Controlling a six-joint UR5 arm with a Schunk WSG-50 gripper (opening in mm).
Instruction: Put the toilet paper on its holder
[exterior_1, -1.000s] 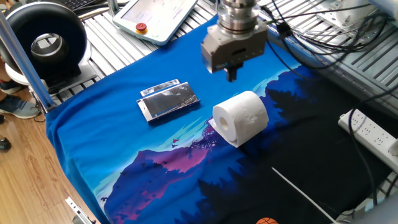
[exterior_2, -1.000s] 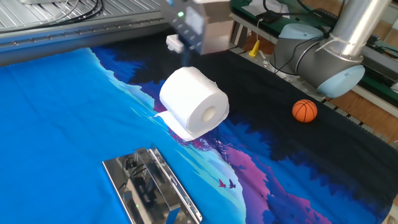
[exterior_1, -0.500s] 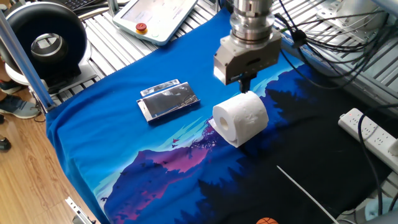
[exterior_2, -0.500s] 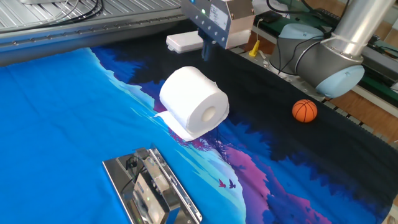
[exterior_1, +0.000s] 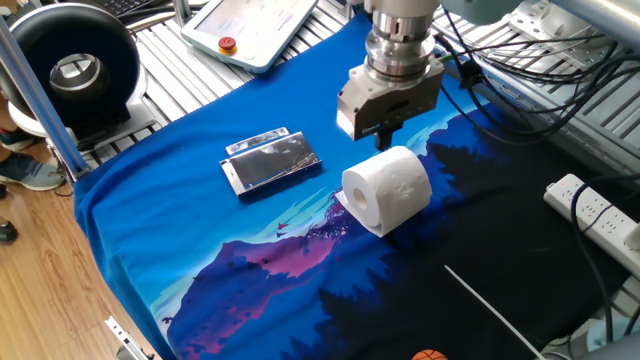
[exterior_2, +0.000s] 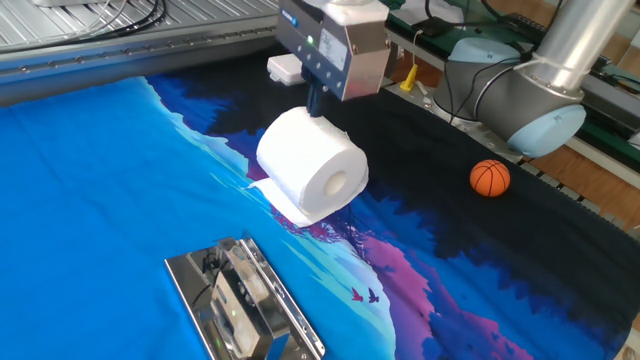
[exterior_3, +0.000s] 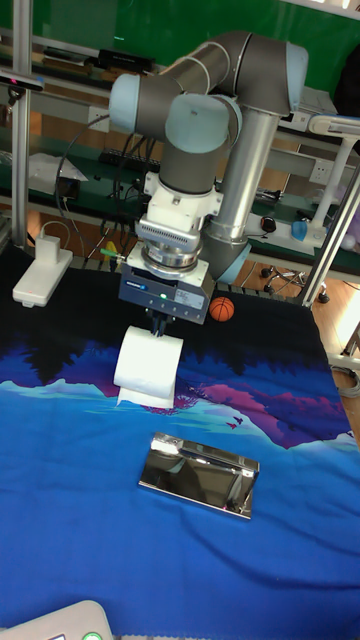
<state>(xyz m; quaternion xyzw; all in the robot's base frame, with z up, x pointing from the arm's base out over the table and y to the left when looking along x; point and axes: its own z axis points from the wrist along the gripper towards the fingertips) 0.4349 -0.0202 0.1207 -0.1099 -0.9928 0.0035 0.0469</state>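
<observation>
The toilet paper (exterior_1: 388, 189) lies on its side mid-desk on the blue cloth (exterior_1: 150, 170), loose sheet under it. The gripper (exterior_1: 384, 130) hangs just above the roll's top, its fingers (exterior_2: 315, 100) pressed together, pinching nothing. The chrome holder (exterior_1: 271, 161) lies flat nearby, apart.
</observation>
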